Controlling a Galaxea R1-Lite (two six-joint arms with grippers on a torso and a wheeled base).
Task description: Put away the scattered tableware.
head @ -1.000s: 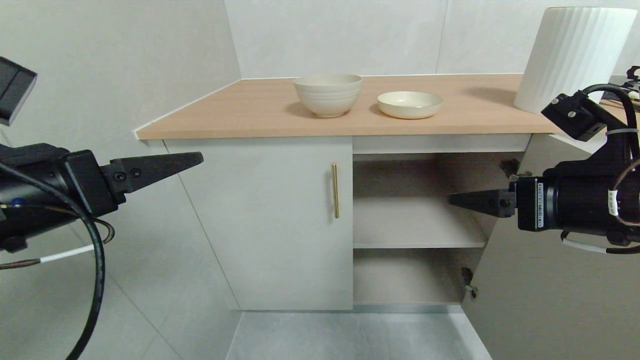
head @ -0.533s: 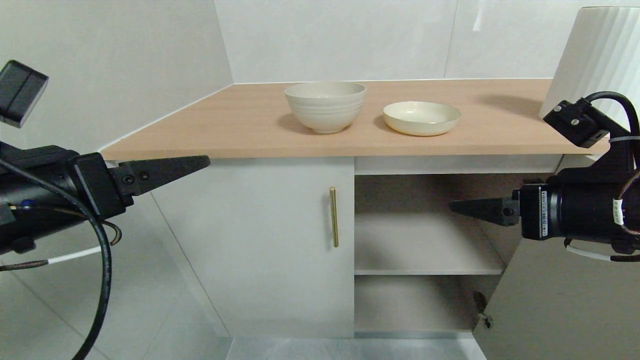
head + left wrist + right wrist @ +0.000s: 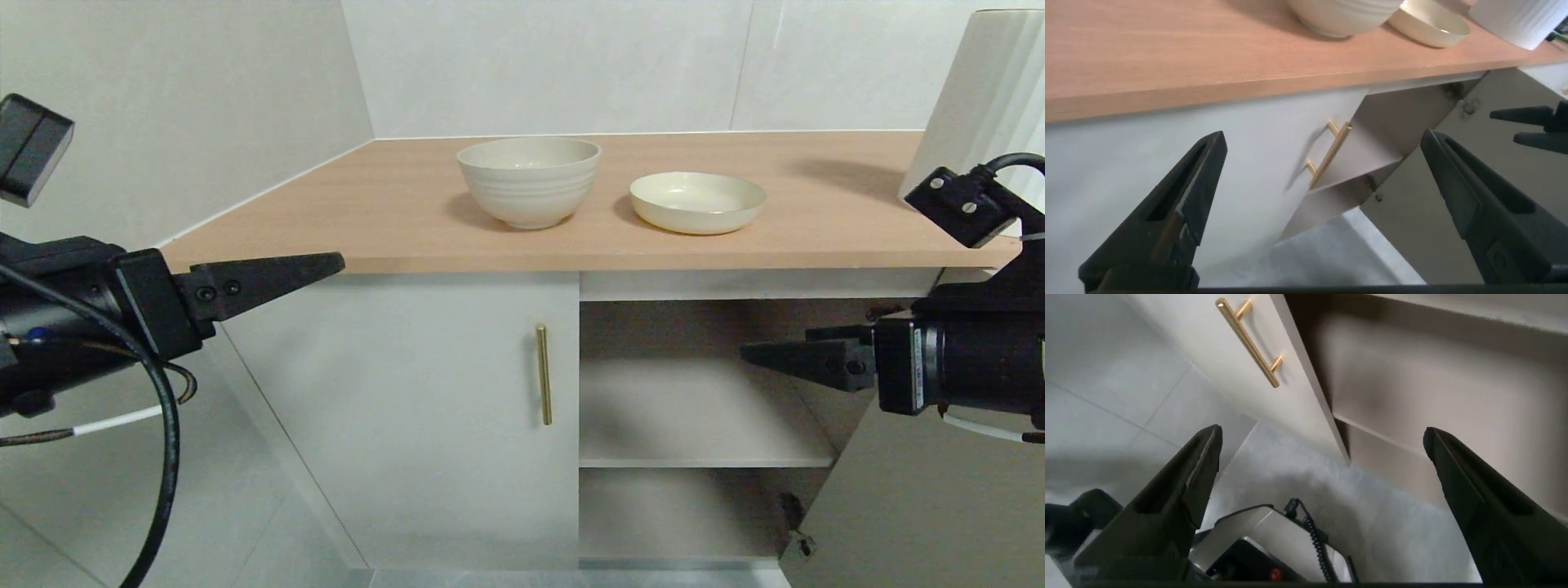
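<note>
A deep cream bowl and a shallow cream dish stand side by side on the wooden counter. Both also show from the left wrist, the bowl beside the dish. My left gripper hovers left of the cabinet, just below counter height, open and empty. My right gripper is held in front of the open right compartment at upper-shelf height, open and empty.
The cabinet's left door is shut, with a brass handle. Its right door swings open toward me, showing two bare shelves. A tall white ribbed object stands on the counter's right end. Walls close the left and back.
The whole head picture has shifted, so the camera moved; the counter now looks closer and lower. The right arm sits slightly farther right and lower in the picture. Bowl and dish are unmoved.
</note>
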